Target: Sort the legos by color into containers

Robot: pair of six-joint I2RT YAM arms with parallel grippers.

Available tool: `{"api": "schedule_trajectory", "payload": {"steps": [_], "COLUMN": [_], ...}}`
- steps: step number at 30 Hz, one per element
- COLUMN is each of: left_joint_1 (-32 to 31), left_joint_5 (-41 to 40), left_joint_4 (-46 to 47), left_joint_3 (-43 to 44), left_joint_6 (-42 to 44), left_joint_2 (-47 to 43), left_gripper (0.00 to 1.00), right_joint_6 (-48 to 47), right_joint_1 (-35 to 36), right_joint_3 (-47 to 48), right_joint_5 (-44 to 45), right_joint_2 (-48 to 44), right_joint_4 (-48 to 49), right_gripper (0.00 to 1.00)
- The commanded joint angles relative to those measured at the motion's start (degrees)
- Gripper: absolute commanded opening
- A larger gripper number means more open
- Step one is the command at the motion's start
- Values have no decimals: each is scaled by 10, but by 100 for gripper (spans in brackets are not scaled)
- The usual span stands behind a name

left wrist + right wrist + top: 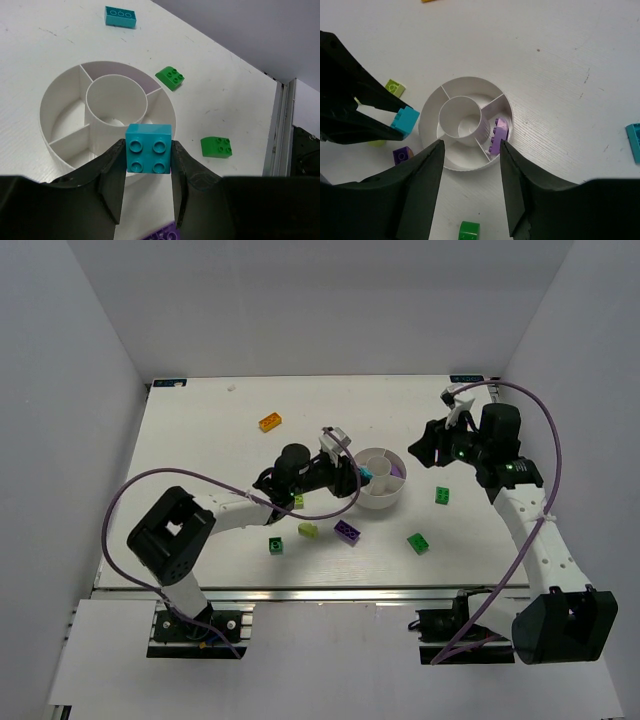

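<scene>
With the left tool (148, 156) pinching the cyan brick (148, 148) just outside the dish (46, 107) rim, advance over an empty wedge (65, 112), clear of the purple brick (498, 136), then release; the right tool (470, 147) hovers spread, empty.

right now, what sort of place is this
Probably a robot lab test booth: plain white walls box in a white table, the left arm and right arm are bolted at its near edge, and the props are toy bricks, like the orange brick, and a divided white dish.
</scene>
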Motion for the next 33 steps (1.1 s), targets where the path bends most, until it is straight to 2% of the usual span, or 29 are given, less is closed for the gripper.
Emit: {"api": "schedule_trajectory", "payload": {"steps": [1, 9, 19, 33], "left_joint_1": [-3, -3, 2, 2], "left_joint_5": [2, -4, -23, -46], "left_joint_4": [31, 28, 33, 36], "left_joint_3": [33, 63, 53, 50], "left_joint_6": [9, 16, 26, 36], "left_joint_2": [6, 53, 61, 76], "left_gripper": [8, 11, 13, 29], "right_joint_6": [-10, -8, -4, -3], "right_joint_1": [-15, -32, -52, -80], "right_joint_3": [-8, -15, -22, -21], "right_joint_5": [-45, -80, -114, -143], "right_joint_2": [-3, -5, 1, 9], "right_joint_4": [24, 23, 25, 20], "right_gripper": [54, 56, 58, 64]}}
